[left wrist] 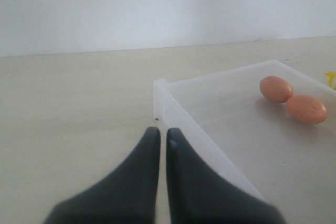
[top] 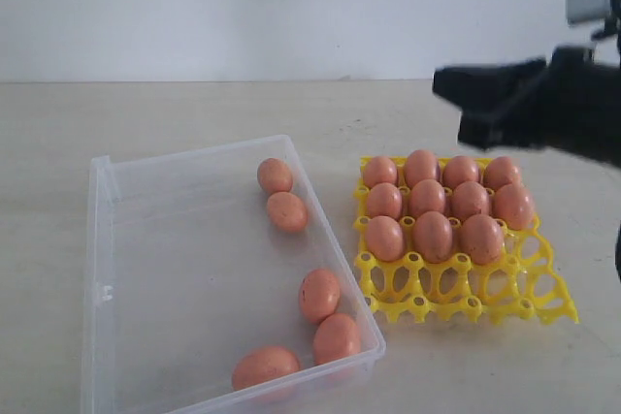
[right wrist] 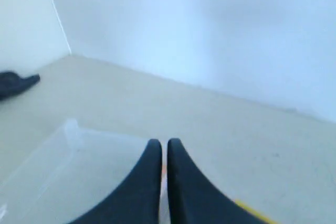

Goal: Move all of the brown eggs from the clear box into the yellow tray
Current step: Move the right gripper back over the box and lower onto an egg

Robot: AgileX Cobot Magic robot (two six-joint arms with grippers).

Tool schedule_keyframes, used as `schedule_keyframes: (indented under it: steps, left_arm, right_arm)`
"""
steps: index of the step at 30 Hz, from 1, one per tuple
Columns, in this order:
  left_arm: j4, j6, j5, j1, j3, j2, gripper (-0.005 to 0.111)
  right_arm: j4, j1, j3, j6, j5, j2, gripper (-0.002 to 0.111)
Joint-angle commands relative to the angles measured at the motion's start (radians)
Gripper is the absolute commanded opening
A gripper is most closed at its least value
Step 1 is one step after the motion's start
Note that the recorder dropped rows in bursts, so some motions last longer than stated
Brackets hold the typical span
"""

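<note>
Several brown eggs [top: 319, 295] lie loose in the clear box [top: 194, 269] on the left; two of them [left wrist: 276, 88] show in the left wrist view. Beside it on the right, the yellow tray [top: 485, 302] holds several brown eggs [top: 433, 236] in its three back rows, and its front row of cups is bare. My right gripper [top: 443, 81] hangs shut and empty above the tray's back edge, tips pointing left. The left gripper [left wrist: 161, 131] is shut on nothing, just outside a corner of the clear box [left wrist: 210, 145]; the exterior view does not show it.
Box and tray rest on a beige table [top: 194, 109] that runs back to a white wall. In the right wrist view the clear box [right wrist: 68, 171], a strip of the yellow tray [right wrist: 252, 211] and a dark shape [right wrist: 16, 83] at the table's far side show.
</note>
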State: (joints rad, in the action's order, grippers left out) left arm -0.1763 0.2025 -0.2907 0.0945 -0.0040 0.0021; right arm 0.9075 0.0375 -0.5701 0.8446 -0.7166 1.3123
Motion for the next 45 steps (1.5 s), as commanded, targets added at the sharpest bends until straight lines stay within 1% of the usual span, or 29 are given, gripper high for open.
schedule_keyframes:
  steps: [1,3,4,7,11,13,14,17,20,21,22,24,25,26,27,28,29,30,31,32,33,34,35,36,38,39,40,43,45]
  left_arm:
    - [0.002,0.001,0.007,0.005,0.004,-0.002,0.004]
    - [0.002,0.001,0.007,0.005,0.004,-0.002,0.004]
    - [0.002,0.001,0.007,0.005,0.004,-0.002,0.004]
    - [0.002,0.001,0.007,0.005,0.004,-0.002,0.004]
    - [0.002,0.001,0.007,0.005,0.004,-0.002,0.004]
    - [0.002,0.001,0.007,0.005,0.004,-0.002,0.004]
    - [0.002,0.001,0.007,0.005,0.004,-0.002,0.004]
    - [0.002,0.001,0.007,0.005,0.004,-0.002,0.004]
    - [0.002,0.001,0.007,0.005,0.004,-0.002,0.004]
    - [0.002,0.001,0.007,0.005,0.004,-0.002,0.004]
    - [0.002,0.001,0.007,0.005,0.004,-0.002,0.004]
    - [0.002,0.001,0.007,0.005,0.004,-0.002,0.004]
    - [0.002,0.001,0.007,0.005,0.004,-0.002,0.004]
    - [0.002,0.001,0.007,0.005,0.004,-0.002,0.004]
    - [0.002,0.001,0.007,0.005,0.004,-0.002,0.004]
    - [0.002,0.001,0.007,0.005,0.004,-0.002,0.004]
    - [0.002,0.001,0.007,0.005,0.004,-0.002,0.004]
    - [0.002,0.001,0.007,0.005,0.004,-0.002,0.004]
    - [0.002,0.001,0.007,0.005,0.004,-0.002,0.004]
    - [0.002,0.001,0.007,0.005,0.004,-0.002,0.004]
    - [0.002,0.001,0.007,0.005,0.004,-0.002,0.004]
    - [0.002,0.001,0.007,0.005,0.004,-0.002,0.004]
    - [0.002,0.001,0.007,0.005,0.004,-0.002,0.004]
    - [0.002,0.001,0.007,0.005,0.004,-0.002,0.004]
    - [0.002,0.001,0.007,0.005,0.004,-0.002,0.004]
    - [0.002,0.001,0.007,0.005,0.004,-0.002,0.004]
    - [0.002,0.001,0.007,0.005,0.004,-0.002,0.004]
    - [0.002,0.001,0.007,0.005,0.004,-0.002,0.004]
    - [0.002,0.001,0.007,0.005,0.004,-0.002,0.004]
  right_arm:
    - [0.496,0.095,-0.302,0.426,0.341,0.049,0.000]
    - [0.837,0.167,-0.412,0.694,0.348,0.089,0.000]
    - [0.837,0.210,-0.458,0.789,0.307,0.121,0.000]
    - [0.837,0.303,-0.515,0.799,0.240,0.188,0.000]
    - [0.837,0.418,-0.520,0.815,0.353,0.293,0.000]
    - [0.837,0.462,-0.520,0.785,0.400,0.338,0.000]
    - [0.837,0.475,-0.520,0.788,0.448,0.349,0.000]
    - [0.837,0.500,-0.496,0.894,0.653,0.353,0.000]
    - [0.837,0.507,-0.415,0.886,0.913,0.312,0.000]
    - [0.837,0.512,-0.383,0.826,1.008,0.287,0.000]
    - [0.837,0.521,-0.354,0.717,1.104,0.260,0.000]
    - [0.837,0.542,-0.317,0.421,1.335,0.216,0.000]
    - [0.837,0.538,-0.302,0.078,1.623,0.192,0.000]
    - [0.837,0.525,-0.302,-0.034,1.745,0.190,0.000]
    - [0.727,0.462,-0.326,-0.176,1.938,0.188,0.000]
    - [0.577,0.434,-0.352,-0.266,1.938,0.185,0.000]
    - [0.074,0.343,-0.422,-0.585,1.938,0.153,0.000]
    - [-0.130,0.296,-0.447,-0.678,1.938,0.142,0.000]
    - [-0.580,0.226,-0.502,-0.906,1.938,0.118,0.000]
    - [-0.735,0.211,-0.523,-0.998,1.938,0.112,0.000]
    - [-1.040,0.207,-0.589,-1.135,1.938,0.106,0.000]
    - [-1.182,0.225,-0.667,-1.147,1.938,0.123,0.000]
    - [-1.185,0.243,-0.721,-1.134,1.938,0.143,0.000]
    - [-1.145,0.282,-0.845,-1.101,1.938,0.202,0.000]
    - [-1.108,0.326,-1.004,-1.086,1.938,0.337,0.000]
    - [-1.116,0.343,-1.044,-1.099,1.938,0.388,0.000]
    - [-1.157,0.372,-1.098,-1.162,1.938,0.475,0.000]
    - [-1.226,0.425,-1.136,-1.355,1.938,0.562,0.000]
    - [-1.224,0.465,-1.135,-1.477,1.938,0.598,0.002]
